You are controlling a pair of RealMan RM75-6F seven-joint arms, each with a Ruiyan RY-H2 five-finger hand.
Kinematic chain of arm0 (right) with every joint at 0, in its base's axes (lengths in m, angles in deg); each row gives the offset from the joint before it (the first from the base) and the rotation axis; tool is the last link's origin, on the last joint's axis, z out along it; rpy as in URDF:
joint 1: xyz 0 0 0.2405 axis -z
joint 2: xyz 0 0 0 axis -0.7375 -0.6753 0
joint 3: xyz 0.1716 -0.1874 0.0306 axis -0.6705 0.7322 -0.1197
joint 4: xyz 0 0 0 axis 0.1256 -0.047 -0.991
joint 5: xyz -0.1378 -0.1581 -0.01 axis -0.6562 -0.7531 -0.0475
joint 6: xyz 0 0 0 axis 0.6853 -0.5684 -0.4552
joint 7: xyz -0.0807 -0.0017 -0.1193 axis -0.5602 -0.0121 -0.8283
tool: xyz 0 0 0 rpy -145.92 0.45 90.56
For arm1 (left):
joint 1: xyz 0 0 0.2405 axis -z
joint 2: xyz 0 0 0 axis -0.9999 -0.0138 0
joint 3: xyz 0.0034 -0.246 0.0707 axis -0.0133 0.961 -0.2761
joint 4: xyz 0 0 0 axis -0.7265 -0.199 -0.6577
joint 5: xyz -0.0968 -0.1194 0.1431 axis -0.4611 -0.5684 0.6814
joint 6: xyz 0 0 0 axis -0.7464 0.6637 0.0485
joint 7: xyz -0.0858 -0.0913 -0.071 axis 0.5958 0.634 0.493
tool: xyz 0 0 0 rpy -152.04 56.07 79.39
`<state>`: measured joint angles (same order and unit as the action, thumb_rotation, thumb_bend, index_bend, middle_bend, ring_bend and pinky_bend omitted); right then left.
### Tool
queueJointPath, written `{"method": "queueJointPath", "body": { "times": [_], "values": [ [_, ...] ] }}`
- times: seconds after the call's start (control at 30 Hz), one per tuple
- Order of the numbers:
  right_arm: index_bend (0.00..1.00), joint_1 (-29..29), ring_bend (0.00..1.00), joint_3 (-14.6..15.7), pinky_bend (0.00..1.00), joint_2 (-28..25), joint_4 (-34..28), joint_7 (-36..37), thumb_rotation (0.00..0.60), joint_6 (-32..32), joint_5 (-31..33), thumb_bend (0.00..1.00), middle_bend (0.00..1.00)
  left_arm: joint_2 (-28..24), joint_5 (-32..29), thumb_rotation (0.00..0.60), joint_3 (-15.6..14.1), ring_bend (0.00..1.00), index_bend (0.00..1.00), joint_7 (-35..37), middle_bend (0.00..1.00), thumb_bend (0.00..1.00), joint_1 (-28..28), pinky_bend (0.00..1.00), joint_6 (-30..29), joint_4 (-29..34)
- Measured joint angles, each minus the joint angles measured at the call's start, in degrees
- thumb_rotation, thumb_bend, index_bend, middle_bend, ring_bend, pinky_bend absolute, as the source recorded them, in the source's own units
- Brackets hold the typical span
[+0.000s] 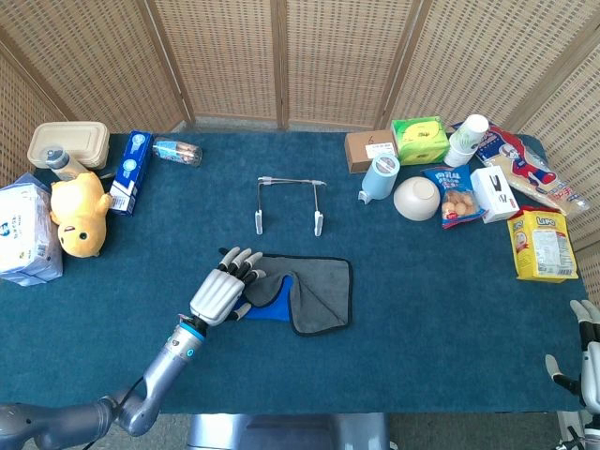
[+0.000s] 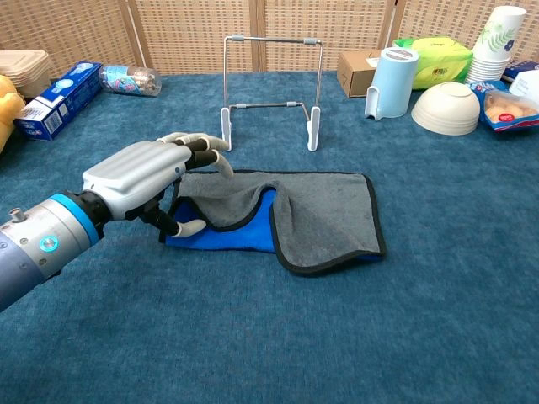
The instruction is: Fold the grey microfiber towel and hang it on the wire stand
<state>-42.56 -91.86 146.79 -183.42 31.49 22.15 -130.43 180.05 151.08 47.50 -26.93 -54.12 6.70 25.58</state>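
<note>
Head view: grey towel (image 1: 309, 291) lies flat on the worktop (image 1: 422, 309), front of centre, partly folded with its blue underside showing at the left edge. Wire stand (image 1: 291, 202) sits just behind it, apart from it. Left hand (image 1: 225, 289) is over the towel's left edge, fingers (image 1: 246, 263) spread and lightly curled; no cloth visibly pinched. Right hand (image 1: 586, 361) is at the far right edge of the frame, well away, fingers apart, holding nothing.

Chest view: left hand (image 2: 156, 181) hovers at the towel (image 2: 320, 215) corner, thumb low beside the blue layer, other fingers (image 2: 206, 147) arched over the grey edge. Can't tell if the thumb touches cloth. Right hand not visible here.

Risks, as I judge them:
- Grab takes only the top grey layer, so the fold opens up on lift.
- Fingers press down instead of pinching, so the towel drags and bunches across the worktop.
- Fold is uneven, right flap curled; hung as is, it could sit lopsided on the stand (image 2: 271, 84) and slide off.
- Stand looks light; a sideways sweep with the towel could tip or shove it.
- One-handed lift leaves the far end trailing, likely to snag the stand's feet.
</note>
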Motion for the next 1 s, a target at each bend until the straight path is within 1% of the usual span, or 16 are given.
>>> {"method": "queueJointPath", "body": {
  "times": [0.2,0.37,0.53,0.8,1.0],
  "values": [
    [0.08,0.26,0.0,-0.08,0.0,-0.18,-0.08,0.06,0.6,0.52,-0.01,0.28,0.08,1.7,0.92,0.6,0.6,0.0,0.34,1.77,0.15,0.39,0.15,0.0,-1.21,-2.47],
    [0.08,0.25,0.0,-0.06,0.0,-0.12,-0.13,-0.08,0.6,0.49,-0.01,0.28,0.08,1.84,1.21,0.6,0.54,0.0,0.39,2.27,0.17,0.41,-0.03,0.0,-1.48,-2.82],
    [0.08,0.37,0.0,-0.06,0.0,-0.15,-0.18,-0.03,0.6,0.71,-0.08,0.28,0.08,1.6,1.23,0.6,0.34,0.0,0.42,2.63,0.18,0.47,-0.3,0.0,-1.36,-2.65],
    [0.08,0.68,0.0,0.09,0.0,-0.31,-0.47,-0.01,0.6,1.1,-0.25,0.28,0.08,1.39,1.51,0.6,0.39,0.0,0.48,2.43,0.21,0.52,-0.2,0.0,-1.17,-2.96],
    [0.08,1.14,0.0,0.22,0.0,-0.47,-0.68,0.13,0.6,1.65,-0.35,0.28,0.08,1.44,1.69,0.6,0.51,0.0,0.55,2.71,0.25,0.58,-0.11,0.0,-1.18,-3.22]
  ]
}}
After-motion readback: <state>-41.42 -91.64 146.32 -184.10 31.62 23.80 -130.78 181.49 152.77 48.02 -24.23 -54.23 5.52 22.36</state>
